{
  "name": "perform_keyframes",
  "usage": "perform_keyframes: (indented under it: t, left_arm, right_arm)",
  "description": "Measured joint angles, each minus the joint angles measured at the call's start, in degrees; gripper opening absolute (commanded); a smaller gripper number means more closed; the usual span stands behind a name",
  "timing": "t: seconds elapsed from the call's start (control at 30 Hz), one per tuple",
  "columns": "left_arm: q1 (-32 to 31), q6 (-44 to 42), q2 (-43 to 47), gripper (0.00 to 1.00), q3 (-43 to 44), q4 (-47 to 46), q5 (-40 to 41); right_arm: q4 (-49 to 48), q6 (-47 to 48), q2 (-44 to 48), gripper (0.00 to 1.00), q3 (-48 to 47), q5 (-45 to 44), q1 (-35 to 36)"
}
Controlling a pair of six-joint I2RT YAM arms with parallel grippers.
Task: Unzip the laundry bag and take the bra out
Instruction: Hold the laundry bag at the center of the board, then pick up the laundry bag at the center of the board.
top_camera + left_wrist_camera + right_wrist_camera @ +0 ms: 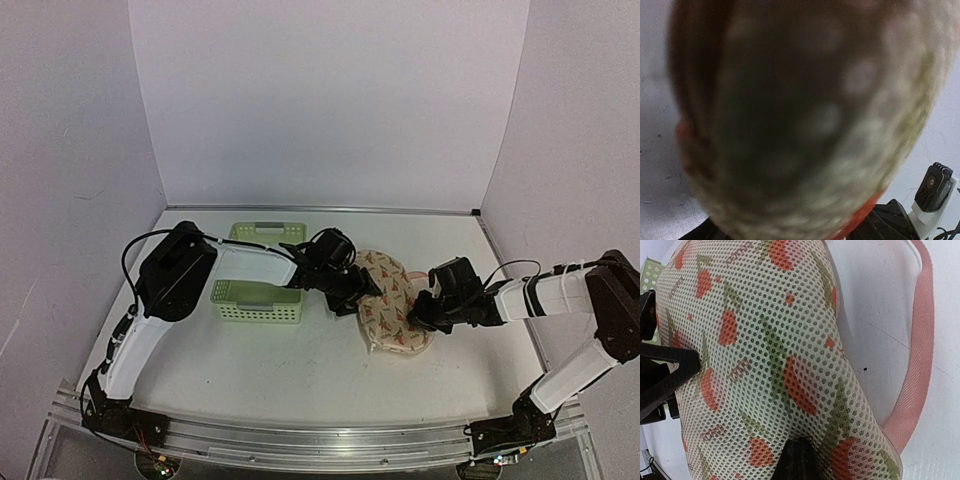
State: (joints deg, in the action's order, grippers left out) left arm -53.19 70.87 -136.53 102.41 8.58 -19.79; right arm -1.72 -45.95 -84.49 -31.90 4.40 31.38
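White table [300, 380], plain pale walls on three sides. The bag [392, 305] lies flat a little right of the middle, its long axis running from the far side toward the near edge and slanting slightly right. A green basket [255, 300] stands just to its left.

The bag sits squarely between the two hands. The left gripper [352, 288] comes in at its left long side, toward the far end. The right gripper [418, 318] meets its right side, toward the near end. Both touch it, so neither arm is the nearer one. I'd say any pull on the zip has to follow the rim round that long oval, with the other hand bracing.

The right jaws are pressed together on the mesh at the rim. Whether a zip tab sits between them I cannot tell. For the left, its own camera is smothered in blurred fabric and I cannot tell how its jaws stand.

The bag is soft, open-holed cream mesh, puffed and rounded, printed with orange-red and green motifs. A pink woven band [920, 365] loops out from its edge onto the table. The bra [770, 115] is, I'd guess, the dark mass behind the mesh, still inside.
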Motion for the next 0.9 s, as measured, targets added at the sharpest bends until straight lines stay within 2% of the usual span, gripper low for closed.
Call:
perform_keyframes:
  t: [0.1, 0.23, 0.3, 0.33, 0.53, 0.77, 0.9]
  left_arm:
    - [-0.13, -0.04, -0.70, 0.49, 0.66, 0.15, -0.15]
    - [-0.24, 0.44, -0.70, 0.22, 0.87, 0.33, -0.26]
    - [-0.24, 0.68, -0.70, 0.05, 1.11, 0.42, -0.44]
    - [-0.26, 0.61, -0.70, 0.00, 1.38, 0.46, -0.55]
    - [-0.28, -0.04, -0.70, 0.00, 1.88, 0.46, -0.50]
    - [-0.39, -0.52, 0.26, 0.00, 1.90, 1.27, 1.99]
    - [-0.44, -0.59, 2.08, 0.00, 2.19, 2.49, 4.59]
  right_arm:
    - [-0.76, 0.00, 0.00, 0.00, 0.44, -0.07, 0.00]
    - [-1.07, 0.00, 0.02, 0.00, 0.48, 0.07, 0.00]
    - [-1.20, 0.04, 0.07, 0.00, 0.48, 0.42, 0.00]
    - [-1.20, 0.07, 0.20, 0.03, 0.48, 0.63, 0.00]
    - [-0.11, 0.96, 6.10, 0.20, 1.07, 2.93, 0.00]
    - [0.09, 1.88, 19.12, 0.35, 1.42, 7.41, 0.00]
    - [0.13, 1.90, 24.06, 0.39, 1.46, 10.62, 0.09]
